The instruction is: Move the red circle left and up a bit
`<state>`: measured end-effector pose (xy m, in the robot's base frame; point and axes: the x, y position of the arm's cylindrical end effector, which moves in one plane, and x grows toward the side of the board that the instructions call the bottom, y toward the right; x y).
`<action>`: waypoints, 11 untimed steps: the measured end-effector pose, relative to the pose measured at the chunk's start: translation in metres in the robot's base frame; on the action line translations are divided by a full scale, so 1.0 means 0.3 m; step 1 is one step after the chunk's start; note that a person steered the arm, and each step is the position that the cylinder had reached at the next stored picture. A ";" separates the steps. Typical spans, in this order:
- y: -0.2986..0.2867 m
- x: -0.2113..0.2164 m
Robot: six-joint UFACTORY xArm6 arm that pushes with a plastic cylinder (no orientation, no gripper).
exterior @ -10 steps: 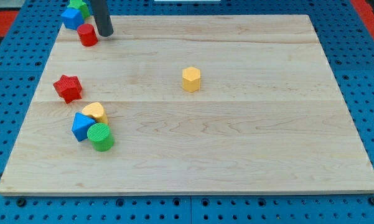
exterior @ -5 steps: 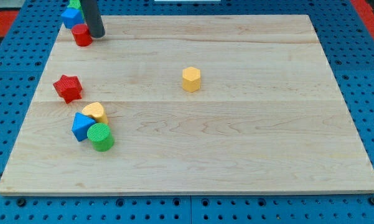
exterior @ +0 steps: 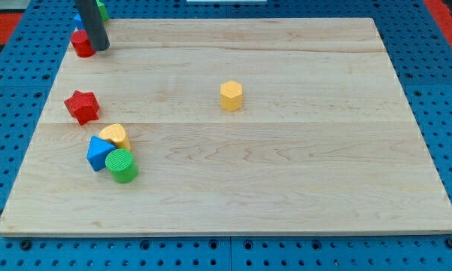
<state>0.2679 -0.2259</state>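
The red circle point(exterior: 80, 45) sits near the board's top-left corner, partly hidden by my dark rod. My tip point(exterior: 100, 47) touches the red circle's right side. A blue block point(exterior: 78, 22) shows just above the red circle, mostly hidden behind the rod. A green block point(exterior: 102, 10) peeks out at the rod's right, at the view's top edge.
A red star point(exterior: 82, 106) lies at the left. Below it cluster a yellow block point(exterior: 115, 136), a blue block point(exterior: 98, 153) and a green circle point(exterior: 122, 165). A yellow hexagon point(exterior: 231, 95) stands near the board's middle. The wooden board point(exterior: 286, 165) rests on a blue pegboard.
My tip has slid left and pushed the red circle left with it, toward the board's left edge. The blue block near it is now mostly hidden. The other blocks have not moved.
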 end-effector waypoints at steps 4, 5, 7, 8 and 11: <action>-0.094 0.119; -0.133 0.116; -0.146 0.107; -0.146 0.084; -0.145 -0.008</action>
